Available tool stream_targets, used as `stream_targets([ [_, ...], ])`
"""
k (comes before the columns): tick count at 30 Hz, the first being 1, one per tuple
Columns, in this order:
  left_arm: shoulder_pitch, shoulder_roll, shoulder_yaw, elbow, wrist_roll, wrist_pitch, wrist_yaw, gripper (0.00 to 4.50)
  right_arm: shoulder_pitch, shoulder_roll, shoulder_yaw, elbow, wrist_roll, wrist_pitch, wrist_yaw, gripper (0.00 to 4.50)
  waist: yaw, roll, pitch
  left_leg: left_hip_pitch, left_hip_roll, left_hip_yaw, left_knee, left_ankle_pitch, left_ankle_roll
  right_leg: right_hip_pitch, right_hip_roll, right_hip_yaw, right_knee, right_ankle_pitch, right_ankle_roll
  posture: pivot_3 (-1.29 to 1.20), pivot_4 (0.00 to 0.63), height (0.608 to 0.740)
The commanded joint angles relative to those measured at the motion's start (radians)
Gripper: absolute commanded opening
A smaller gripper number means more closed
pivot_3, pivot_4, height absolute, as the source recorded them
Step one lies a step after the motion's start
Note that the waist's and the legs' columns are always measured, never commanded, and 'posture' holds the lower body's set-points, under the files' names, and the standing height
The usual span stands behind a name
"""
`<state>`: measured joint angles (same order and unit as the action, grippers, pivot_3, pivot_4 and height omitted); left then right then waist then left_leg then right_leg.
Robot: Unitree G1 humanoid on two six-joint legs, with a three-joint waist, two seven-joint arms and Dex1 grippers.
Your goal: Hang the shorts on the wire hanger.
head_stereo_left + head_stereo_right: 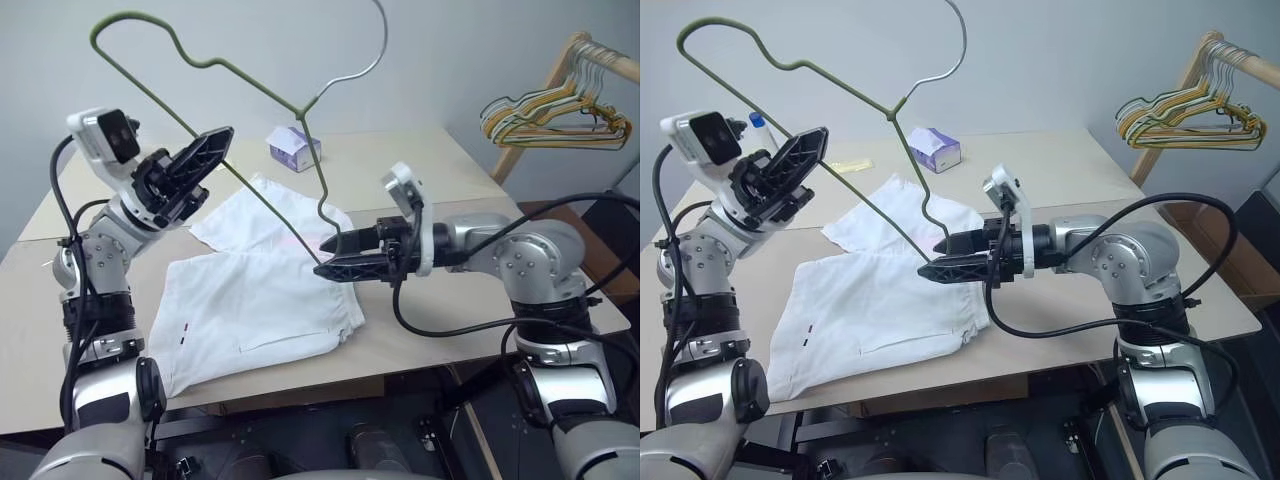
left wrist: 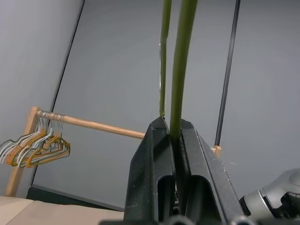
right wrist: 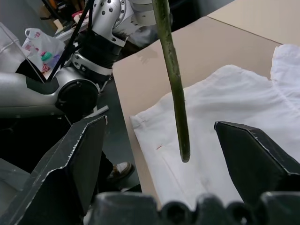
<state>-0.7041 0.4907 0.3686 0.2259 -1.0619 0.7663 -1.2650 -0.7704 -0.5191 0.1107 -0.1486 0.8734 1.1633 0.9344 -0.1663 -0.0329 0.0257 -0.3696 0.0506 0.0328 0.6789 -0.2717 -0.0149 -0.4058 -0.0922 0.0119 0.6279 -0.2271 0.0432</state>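
Wire hanger (image 1: 250, 95) aloft (shorts (image 1: 262, 300) flat)

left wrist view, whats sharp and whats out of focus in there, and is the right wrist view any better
Left wrist view: the wire hanger pinched between the left gripper's shut fingers is soft and blurred up close; the rack of hangers behind is sharper. Right wrist view: the right gripper's open fingers are blurred at the bottom edge, while the shorts and the wire's end look fairly crisp.

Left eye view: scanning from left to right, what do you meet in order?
Left gripper shut on the thin olive-green wire hanger → small purple-white tissue box → open right gripper → bunch of yellow, green and white hangers.
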Motion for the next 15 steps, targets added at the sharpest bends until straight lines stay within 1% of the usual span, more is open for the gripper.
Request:
stream_targets([
  [1, -0.004, -0.006, 0.008, -0.043, -0.008, -0.02, 0.006, 0.0, -0.032, 0.001, -0.001, 0.0, -0.004, 0.002, 0.004, 4.31, 0.0, 0.0, 0.0, 0.0, 0.0, 0.0, 0.0, 0.0, 0.0, 0.0, 0.0, 0.0, 0.0, 0.0, 0.0, -0.15, 0.0, 0.74],
  [5, 0.002, -0.011, 0.011, -0.047, -0.005, -0.024, 0.012, 0.0, -0.033, 0.01, -0.004, 0.01, -0.005, 0.0, 0.0, 4.31, -0.001, 0.0, 0.0, 0.0, 0.0, 0.0, 0.0, 0.0, 0.0, 0.0, 0.0, 0.0, 0.0, 0.0, 0.0, -0.14, 0.0, 0.74],
  [8, 0.005, -0.011, 0.01, -0.046, -0.003, -0.026, 0.011, 0.0, -0.036, 0.015, -0.013, 0.022, -0.003, 0.001, -0.007, 3.75, -0.003, 0.0, 0.0, 0.0, 0.0, 0.0, 0.0, 0.0, 0.0, 0.0, 0.0, 0.0, 0.0, 0.0, 0.0, -0.15, 0.0, 0.74],
  [10, 0.003, -0.014, 0.015, -0.041, -0.007, -0.027, 0.014, 0.0, -0.034, 0.012, -0.007, 0.017, -0.008, -0.001, -0.005, 3.02, -0.002, 0.0, 0.0, 0.0, 0.0, 0.0, 0.0, 0.0, 0.0, 0.0, 0.0, 0.0, 0.0, 0.0, 0.0, -0.15, 0.0, 0.74],
  [11, 0.003, -0.015, 0.015, -0.039, -0.007, -0.028, 0.013, 0.0, -0.032, 0.015, -0.007, 0.016, -0.008, -0.001, -0.007, 2.74, -0.002, 0.0, 0.0, 0.0, 0.0, 0.0, 0.0, 0.0, 0.0, 0.0, 0.0, 0.0, 0.0, 0.0, 0.0, -0.15, 0.0, 0.74],
  [12, 0.002, -0.014, 0.014, -0.039, -0.005, -0.03, 0.011, 0.0, -0.03, 0.017, -0.008, 0.016, -0.007, 0.0, -0.009, 2.29, -0.002, 0.0, 0.0, 0.0, 0.0, 0.0, 0.0, 0.0, 0.0, 0.0, 0.0, 0.0, 0.0, 0.0, 0.0, -0.15, 0.0, 0.74],
  [15, 0.004, -0.014, 0.011, -0.041, -0.003, -0.032, 0.01, 0.0, -0.024, 0.021, -0.007, 0.01, -0.009, -0.004, -0.014, 1.26, -0.002, 0.0, 0.0, 0.0, 0.0, 0.0, 0.0, 0.0, 0.0, 0.0, 0.0, 0.0, 0.0, 0.0, 0.0, -0.15, 0.0, 0.74],
])
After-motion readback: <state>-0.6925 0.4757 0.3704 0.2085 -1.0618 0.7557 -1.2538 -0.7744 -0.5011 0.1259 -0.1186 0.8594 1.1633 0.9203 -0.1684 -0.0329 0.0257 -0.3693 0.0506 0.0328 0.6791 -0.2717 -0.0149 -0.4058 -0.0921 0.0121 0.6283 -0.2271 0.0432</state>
